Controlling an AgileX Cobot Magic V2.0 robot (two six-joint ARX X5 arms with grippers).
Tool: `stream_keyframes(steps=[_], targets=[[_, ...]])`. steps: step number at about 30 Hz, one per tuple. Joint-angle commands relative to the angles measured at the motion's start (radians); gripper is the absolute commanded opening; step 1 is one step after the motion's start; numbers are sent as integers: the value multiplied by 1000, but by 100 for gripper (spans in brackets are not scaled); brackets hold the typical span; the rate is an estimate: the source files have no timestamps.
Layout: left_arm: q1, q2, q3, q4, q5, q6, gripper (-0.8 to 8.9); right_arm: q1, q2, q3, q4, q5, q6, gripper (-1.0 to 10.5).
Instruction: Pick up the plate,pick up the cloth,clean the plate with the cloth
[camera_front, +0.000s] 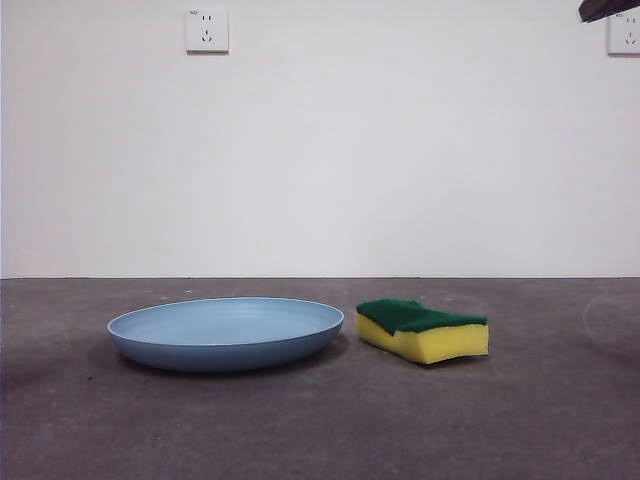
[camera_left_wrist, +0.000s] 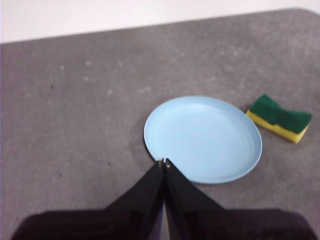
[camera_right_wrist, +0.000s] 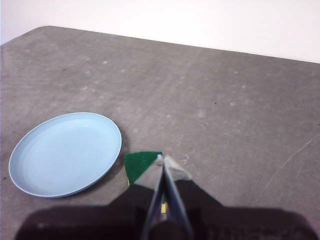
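Front view: plate (camera_front: 225, 333) flat on grey table (camera_front: 320, 430), empty, nothing in it; sponge (camera_front: 422, 330) just right of it, apart, green side up. Left gripper (camera_left_wrist: 163, 162) pressed together, high, short of plate. Right gripper (camera_right_wrist: 161, 159) pressed together, high, short of sponge. Neither holding anything. Risks: shallow rim low to table, likely to slide away from jaws; soft sponge likely to squash or tilt under off-centre pinch.

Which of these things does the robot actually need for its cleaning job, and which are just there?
Needed for the job:
plate
sponge

Just there:
wall sockets
grey table
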Motion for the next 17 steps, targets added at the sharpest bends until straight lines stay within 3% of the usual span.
stream_keyframes(steps=[1, 11, 17], targets=[[-3, -3, -6, -12, -1, -6, -3, -2, -1, -9, 6, 2, -1, 1], [35, -24, -19, 24, 3, -6, -3, -2, -1, -9, 5, 2, -1, 1], [126, -121, -264, 562, 3, -10, -3, -2, -1, -9, 5, 2, -1, 1]])
